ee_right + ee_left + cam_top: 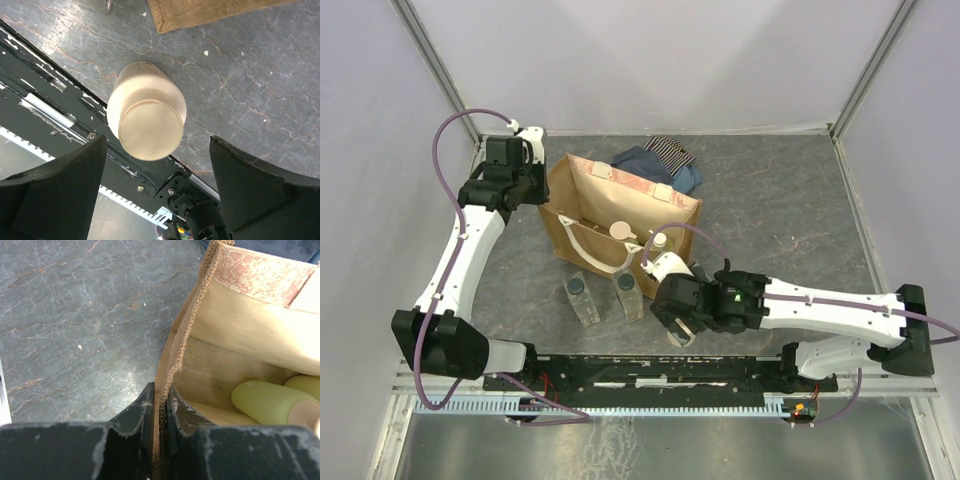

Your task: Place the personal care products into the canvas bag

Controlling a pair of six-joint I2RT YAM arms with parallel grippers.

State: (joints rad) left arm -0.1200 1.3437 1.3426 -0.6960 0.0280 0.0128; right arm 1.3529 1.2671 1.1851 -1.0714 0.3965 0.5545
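The tan canvas bag [620, 215] stands open at the table's middle. My left gripper [525, 182] is shut on its left rim [165, 385], with the fabric edge pinched between the jaws [160, 402]. Two pale yellow-green bottles [265, 401] lie inside the bag, and their whitish tops [619, 230] show from above. Two clear rectangular bottles with dark caps [582, 298] [628, 297] lie in front of the bag. The squat cream jar [147, 112] sits near the table's front edge. My right gripper [157, 150] [672, 322] is open above it, one finger on each side, not touching it.
A striped and blue folded cloth [660, 160] lies behind the bag. The black front rail [650, 370] runs just below the jar. A corner of the bag [200, 12] lies beyond the jar. Bare grey tabletop [790, 210] spreads to the right.
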